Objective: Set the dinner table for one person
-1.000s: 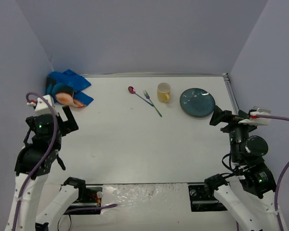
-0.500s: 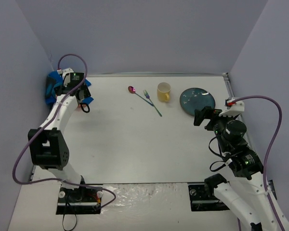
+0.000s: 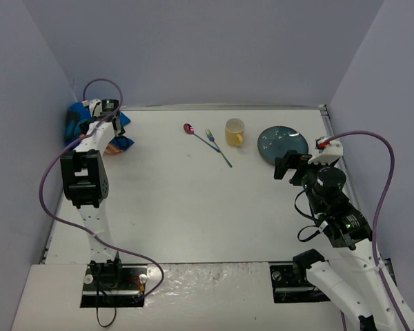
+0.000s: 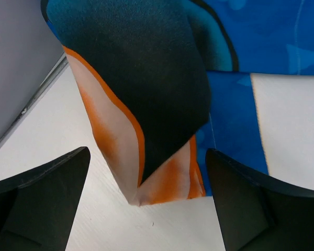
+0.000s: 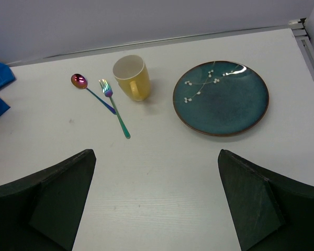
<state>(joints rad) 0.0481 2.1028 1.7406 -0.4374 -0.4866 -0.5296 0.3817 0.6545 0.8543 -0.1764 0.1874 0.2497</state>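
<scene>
Yellow mug [image 5: 131,76]: upright on white dinner table [image 3: 193,207], toward its far edge, handle facing near side. Table itself spread under & all round mug, far bigger than the rest.

Just R of mug, not touching: teal plate [image 5: 221,98] w/ white blossom print, lying flat.

Just L of mug: iridescent fork [image 5: 114,107], diagonal, tines toward far side. One step further L: spoon [image 5: 89,89], handle end meeting fork's shaft.

Far L of mug, against the wall: crumpled blue placemat [image 4: 261,42], w/ a dark teal + orange fold.

L gripper [image 4: 146,152] out there too, far L of mug, over that fold. Fingers spread wide either side, clear of cloth, holding nothing.

R gripper [image 5: 157,154] on near side of mug & plate, facing both. Fingers wide apart, gripping nothing.
</scene>
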